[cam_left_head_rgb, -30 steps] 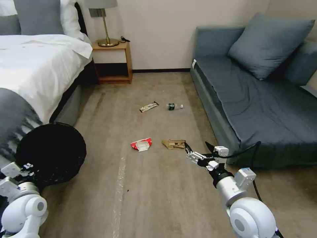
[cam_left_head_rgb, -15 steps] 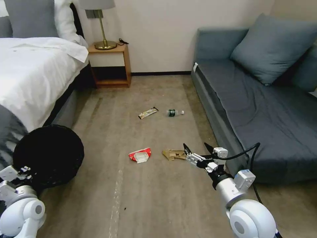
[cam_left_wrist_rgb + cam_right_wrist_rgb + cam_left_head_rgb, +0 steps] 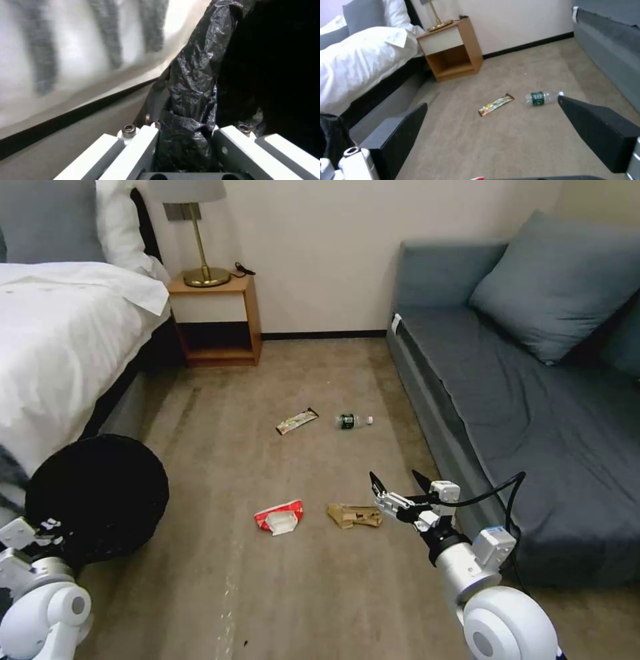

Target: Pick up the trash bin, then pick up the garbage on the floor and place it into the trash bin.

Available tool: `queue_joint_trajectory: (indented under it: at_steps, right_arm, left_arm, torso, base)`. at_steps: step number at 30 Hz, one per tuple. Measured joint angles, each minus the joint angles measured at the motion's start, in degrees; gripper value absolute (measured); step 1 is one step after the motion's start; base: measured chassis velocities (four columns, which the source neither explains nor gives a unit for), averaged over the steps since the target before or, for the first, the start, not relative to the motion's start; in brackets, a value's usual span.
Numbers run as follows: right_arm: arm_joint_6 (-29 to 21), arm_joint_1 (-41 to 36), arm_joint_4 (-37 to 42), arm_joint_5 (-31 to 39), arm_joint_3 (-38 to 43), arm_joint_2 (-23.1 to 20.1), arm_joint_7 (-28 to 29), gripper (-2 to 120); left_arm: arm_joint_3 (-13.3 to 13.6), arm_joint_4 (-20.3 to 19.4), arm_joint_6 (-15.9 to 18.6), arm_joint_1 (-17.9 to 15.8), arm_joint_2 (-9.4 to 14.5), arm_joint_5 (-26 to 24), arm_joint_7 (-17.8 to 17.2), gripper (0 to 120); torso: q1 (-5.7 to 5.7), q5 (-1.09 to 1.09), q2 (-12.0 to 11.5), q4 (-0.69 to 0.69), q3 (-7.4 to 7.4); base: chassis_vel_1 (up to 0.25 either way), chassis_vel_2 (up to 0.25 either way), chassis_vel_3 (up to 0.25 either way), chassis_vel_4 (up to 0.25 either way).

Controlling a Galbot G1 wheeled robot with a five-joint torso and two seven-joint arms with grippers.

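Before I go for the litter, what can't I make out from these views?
- Inside of the trash bin: head view, black liner swallows it; contents unknown.
- Bottle label text: right wrist view, too small.
- Red-and-white wrapper: right wrist view, cut off by the edge.

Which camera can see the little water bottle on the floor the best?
The right wrist view: the bottle lies on its side, label and white cap readable, between the open right gripper fingers. In the head view the bottle looks smaller, beside the long wrapper. The left wrist view shows the left gripper clamping the trash bin liner.
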Motion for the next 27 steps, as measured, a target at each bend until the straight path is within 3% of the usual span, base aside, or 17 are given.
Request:
queue_joint_trajectory:
  at_steps: [20,27]
  right_arm:
    - [0.67,-0.29,-0.90,-1.51,-0.73,0.74,-1.28,100]
    - [0.81,0.08,-1.69,-1.94,-1.18,1.01,-1.68,100]
  left_arm:
    - [0.73,1.16,-0.29,-0.70,0.12,0.32,0.19,3]
    - [0.82,1.48,-0.33,-0.80,0.29,0.35,0.28,3]
  torso:
    - [0.00,0.00,0.00,0.00,0.00]
    - [0.01,0.01,0.00,-0.01,0.00]
  base:
    - [-0.132,0.132,0.132,-0.136]
    - [-0.051,0.052,0.042,-0.053]
